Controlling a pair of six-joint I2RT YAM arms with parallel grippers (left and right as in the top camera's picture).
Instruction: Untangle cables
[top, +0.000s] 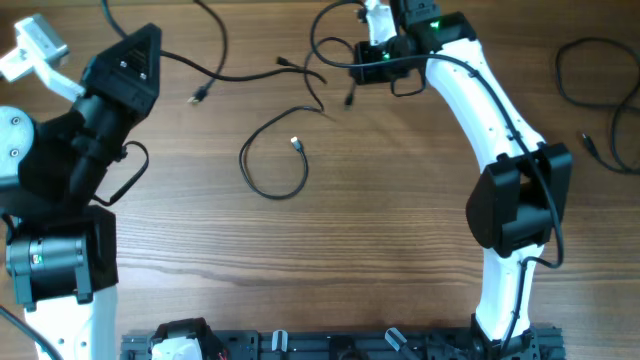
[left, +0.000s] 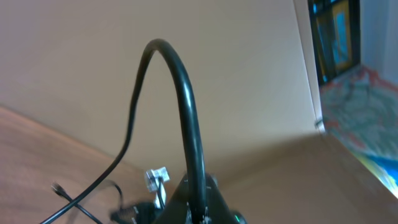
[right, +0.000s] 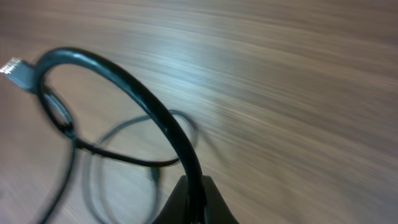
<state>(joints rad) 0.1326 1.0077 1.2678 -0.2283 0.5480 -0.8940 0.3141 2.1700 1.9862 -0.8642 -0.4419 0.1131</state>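
both pincers are pressed together, the left pincer (left: 199, 205) at the left side of the bench (top: 380, 220) and the right pincer (right: 189, 202) low over its far edge. one cable (top: 246, 165) lies looped mid-bench, its silvery tip (top: 296, 143) inside the loop. more cables (top: 300, 72) cross just beside the right pincer.

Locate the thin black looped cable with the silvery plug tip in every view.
Overhead: looped cable left of table centre, silvery tip up.
Left wrist: a silvery plug at bottom; whether the same, cannot tell.
Right wrist: likely the blurred thin loop, lower left.
Shared landmark: wooden tabletop.
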